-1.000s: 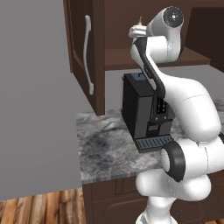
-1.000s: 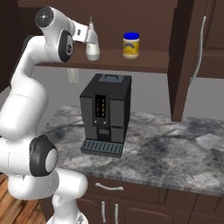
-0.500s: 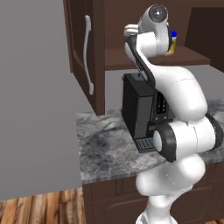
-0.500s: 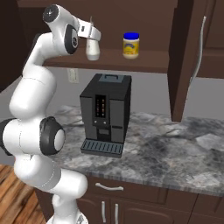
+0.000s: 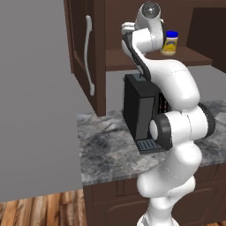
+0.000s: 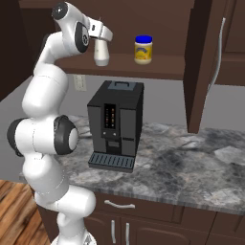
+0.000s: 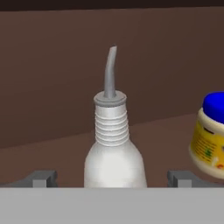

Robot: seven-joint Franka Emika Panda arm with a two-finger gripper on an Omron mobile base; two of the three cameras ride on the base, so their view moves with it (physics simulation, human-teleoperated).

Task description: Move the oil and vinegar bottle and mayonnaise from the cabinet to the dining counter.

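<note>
Reaching into cabinet [image 6: 206, 72] for oil and vinegar bottle [image 7: 114, 151]. Tool [image 7: 113, 178] spread wide, one finger each side of bottle, nothing pinched. Bottle stands upright near middle of shelf [image 6: 162, 67]; mayonnaise [image 6: 143, 49] stands apart, further right. Best: go in a bit more, squeeze round fat body, not thin neck, lift straight up. Jar label yellow, words too small to read. Dining counter still waits.
</note>
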